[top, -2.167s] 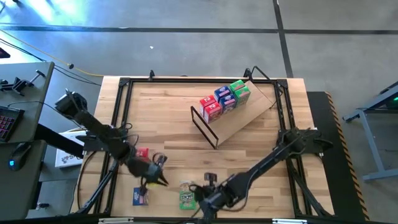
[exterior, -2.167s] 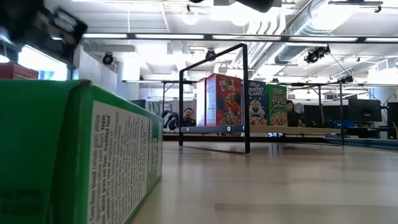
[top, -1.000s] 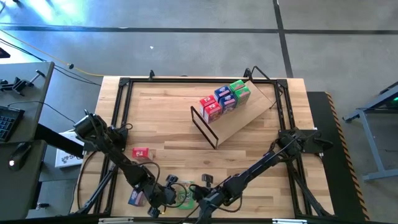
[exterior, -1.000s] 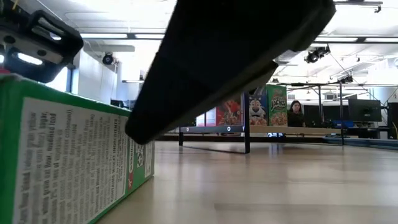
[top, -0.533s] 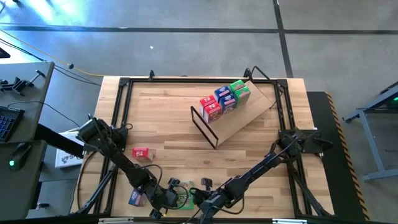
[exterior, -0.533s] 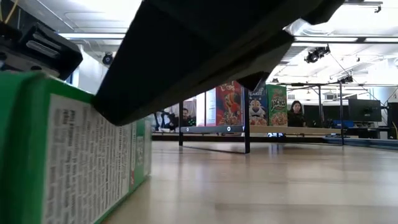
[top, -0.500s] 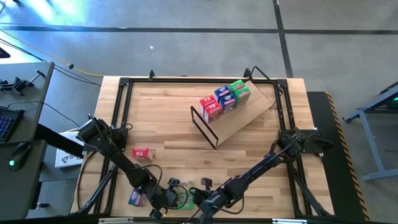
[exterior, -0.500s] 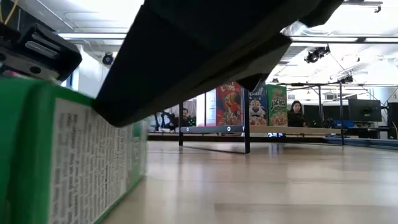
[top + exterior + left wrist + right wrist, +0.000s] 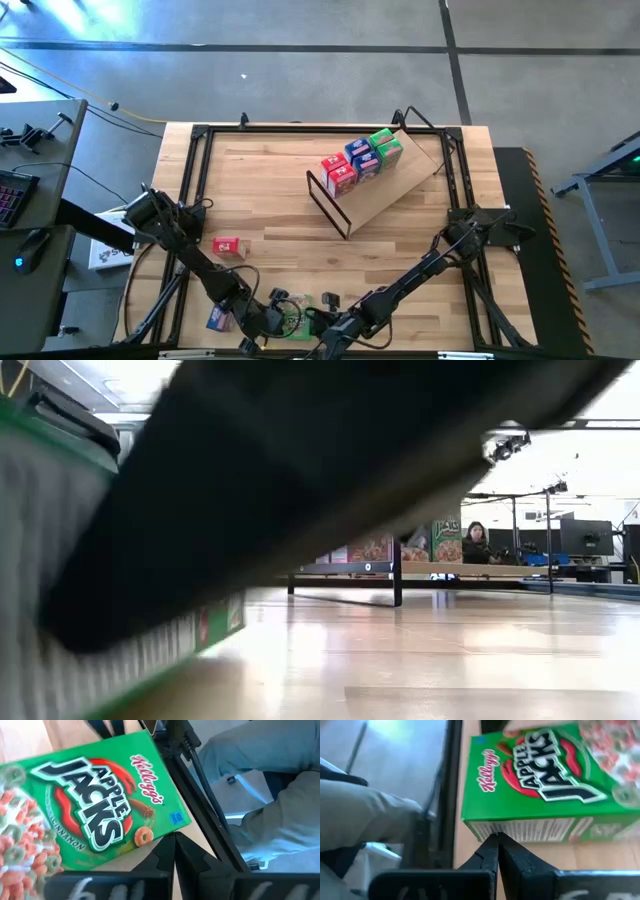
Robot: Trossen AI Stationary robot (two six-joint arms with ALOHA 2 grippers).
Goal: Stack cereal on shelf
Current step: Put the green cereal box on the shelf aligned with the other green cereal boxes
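Cereal box [image 9: 95, 815] lies flat by the near edge; both grippers, left [image 9: 174, 851] and right [image 9: 497, 851], pinched shut and empty, flank it. I'd open one, then grip its narrow sides.

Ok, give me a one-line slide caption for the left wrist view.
Shut left gripper poised at the edge of a flat-lying green Apple Jacks box.

"Kellogg's Apple Jacks" on the green cereal box [image 9: 95, 815] front, both wrist views
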